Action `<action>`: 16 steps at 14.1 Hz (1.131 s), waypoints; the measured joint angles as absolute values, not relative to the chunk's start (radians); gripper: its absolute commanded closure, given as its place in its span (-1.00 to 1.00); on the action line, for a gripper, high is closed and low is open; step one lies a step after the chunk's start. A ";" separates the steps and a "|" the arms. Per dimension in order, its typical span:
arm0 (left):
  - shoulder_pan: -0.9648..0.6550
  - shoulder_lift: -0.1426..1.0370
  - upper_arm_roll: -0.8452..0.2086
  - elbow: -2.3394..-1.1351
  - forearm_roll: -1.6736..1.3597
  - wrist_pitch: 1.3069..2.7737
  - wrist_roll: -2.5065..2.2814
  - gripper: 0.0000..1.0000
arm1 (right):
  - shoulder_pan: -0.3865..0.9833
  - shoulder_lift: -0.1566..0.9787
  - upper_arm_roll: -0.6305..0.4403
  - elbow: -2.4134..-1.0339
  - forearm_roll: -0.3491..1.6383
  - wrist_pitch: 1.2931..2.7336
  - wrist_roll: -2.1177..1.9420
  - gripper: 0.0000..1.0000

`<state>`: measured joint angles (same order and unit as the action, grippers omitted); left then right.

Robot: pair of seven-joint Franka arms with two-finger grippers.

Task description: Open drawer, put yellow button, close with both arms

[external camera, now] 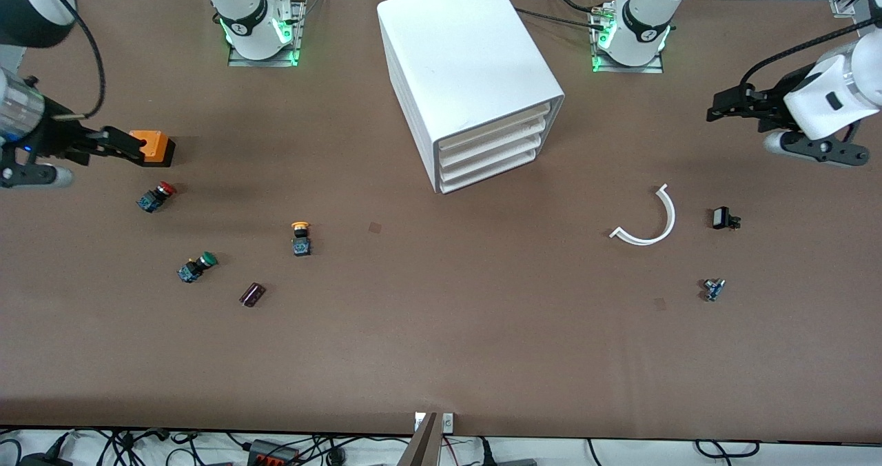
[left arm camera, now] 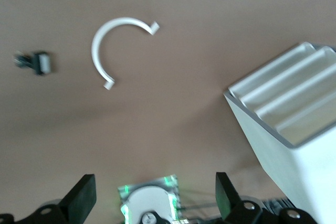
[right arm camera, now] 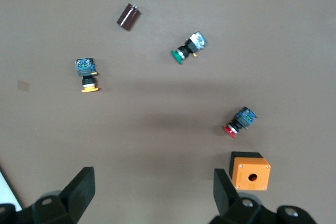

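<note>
The white cabinet point(external camera: 468, 66) stands at the table's middle, near the bases, with all four drawers shut; the top drawer point(external camera: 497, 124) is flush. It also shows in the left wrist view point(left arm camera: 294, 129). The yellow button point(external camera: 300, 237) lies on the table toward the right arm's end, also in the right wrist view point(right arm camera: 87, 74). My right gripper point(external camera: 127, 145) point(right arm camera: 153, 188) is open and empty, up over the table by an orange box. My left gripper point(external camera: 720, 106) point(left arm camera: 155, 198) is open and empty, up over the left arm's end.
Near the yellow button lie a red button point(external camera: 156, 197), a green button point(external camera: 197, 267), a dark cylinder point(external camera: 252, 294) and the orange box point(external camera: 153, 146). Toward the left arm's end lie a white arc point(external camera: 648, 221), a black part point(external camera: 723, 218) and a small grey-blue part point(external camera: 713, 289).
</note>
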<state>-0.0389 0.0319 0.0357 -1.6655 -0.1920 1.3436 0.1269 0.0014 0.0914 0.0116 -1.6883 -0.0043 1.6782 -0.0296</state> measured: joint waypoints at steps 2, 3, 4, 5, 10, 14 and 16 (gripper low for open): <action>-0.038 0.066 0.036 -1.665 -0.325 1.262 0.127 -1.00 | 0.035 0.140 0.013 -1.688 0.000 1.688 -0.030 -1.00; -0.038 0.086 0.036 -1.665 -0.391 1.231 0.127 -1.00 | 0.054 0.168 0.014 -1.688 0.007 1.707 -0.030 -1.00; -0.039 0.106 0.035 -1.665 -0.450 1.212 0.129 -1.00 | 0.071 0.196 0.014 -1.688 0.011 1.729 -0.030 -1.00; -0.040 0.129 0.035 -1.665 -0.500 1.203 0.139 -1.00 | 0.089 0.222 0.014 -1.688 0.014 1.748 -0.030 -1.00; -0.043 0.281 0.032 -1.674 -0.737 1.217 0.387 -1.00 | 0.170 0.348 0.015 -1.687 0.016 1.868 -0.029 -1.00; -0.057 0.403 0.025 -1.762 -0.947 1.373 0.639 -1.00 | 0.209 0.462 0.015 -1.673 0.016 1.917 -0.029 -1.00; -0.080 0.423 0.000 -1.871 -1.044 1.479 0.756 -1.00 | 0.217 0.527 0.015 -1.639 0.016 1.921 -0.029 -1.00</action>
